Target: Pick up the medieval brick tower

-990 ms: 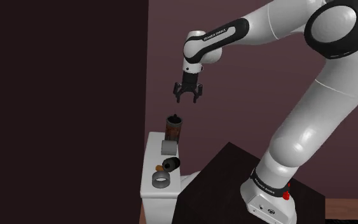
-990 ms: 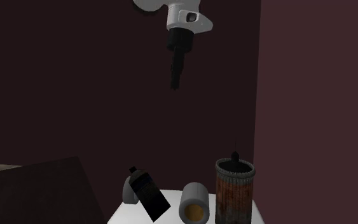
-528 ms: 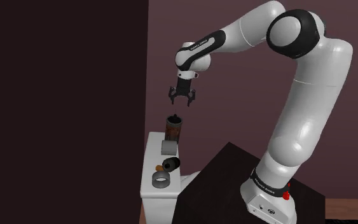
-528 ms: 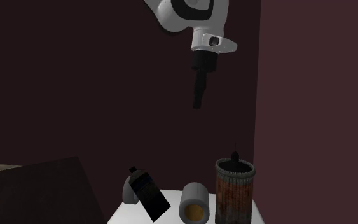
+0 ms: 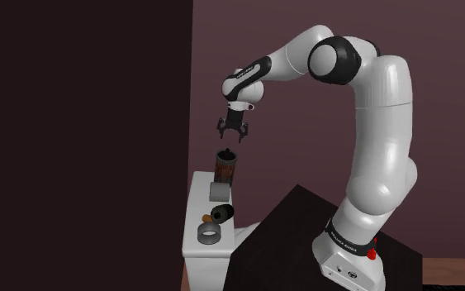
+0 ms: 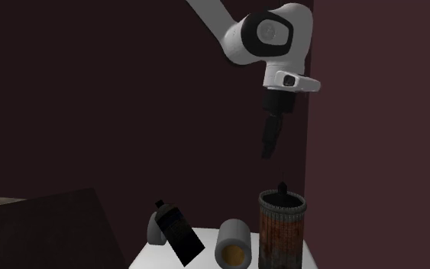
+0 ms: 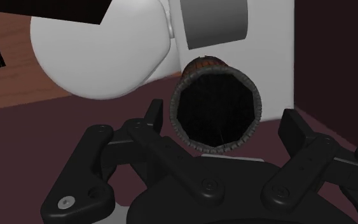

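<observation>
In the shoulder view, the end effector (image 5: 232, 132) hung in the air with its black fingers splayed apart and nothing between them. The brick tower (image 5: 225, 165) stood upright straight below it, apart from it, at the far end of a small white table (image 5: 196, 248). Farther along the table from the end effector lay a grey block (image 5: 218, 192), and beyond that a dark ring (image 5: 210, 235). In the second exterior view I saw the end effector (image 6: 267, 151) edge-on, pointing down. The tower (image 6: 282, 229) was below it and a touch to one side, rust-stained with a dark rim. A grey cylinder (image 6: 233, 244) lay just beside the tower, and a tilted black bottle (image 6: 177, 233) lay farther off. In the wrist view the fingers (image 7: 295, 130) stood wide apart, and the tower's dark open top (image 7: 215, 111) showed between them, untouched by either.
</observation>
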Robot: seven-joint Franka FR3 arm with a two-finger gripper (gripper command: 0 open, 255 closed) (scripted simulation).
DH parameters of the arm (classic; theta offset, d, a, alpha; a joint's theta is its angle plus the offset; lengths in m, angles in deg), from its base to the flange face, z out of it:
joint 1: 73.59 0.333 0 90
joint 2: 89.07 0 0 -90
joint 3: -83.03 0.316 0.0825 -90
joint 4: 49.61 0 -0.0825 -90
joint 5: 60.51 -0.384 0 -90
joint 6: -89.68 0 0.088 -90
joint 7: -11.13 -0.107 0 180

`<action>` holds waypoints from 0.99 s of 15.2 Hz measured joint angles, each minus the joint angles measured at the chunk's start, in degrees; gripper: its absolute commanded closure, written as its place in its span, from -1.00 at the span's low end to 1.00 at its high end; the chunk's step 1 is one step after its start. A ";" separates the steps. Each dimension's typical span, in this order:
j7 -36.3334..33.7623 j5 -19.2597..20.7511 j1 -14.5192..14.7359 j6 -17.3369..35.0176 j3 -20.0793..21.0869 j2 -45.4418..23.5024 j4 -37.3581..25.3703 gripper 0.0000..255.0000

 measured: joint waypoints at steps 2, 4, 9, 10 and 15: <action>-1.64 -1.02 -0.78 0.26 -0.52 -3.70 -3.42 -1.00; -3.38 -2.11 -1.58 0.41 -0.93 -8.02 -7.66 -1.00; -4.32 -3.13 -2.38 1.63 -1.07 -12.61 -10.98 -1.00; -4.10 -3.26 -2.48 2.29 -1.00 -13.12 -10.81 -1.00; -3.81 -3.60 -2.55 4.00 -0.77 -14.77 -10.74 1.00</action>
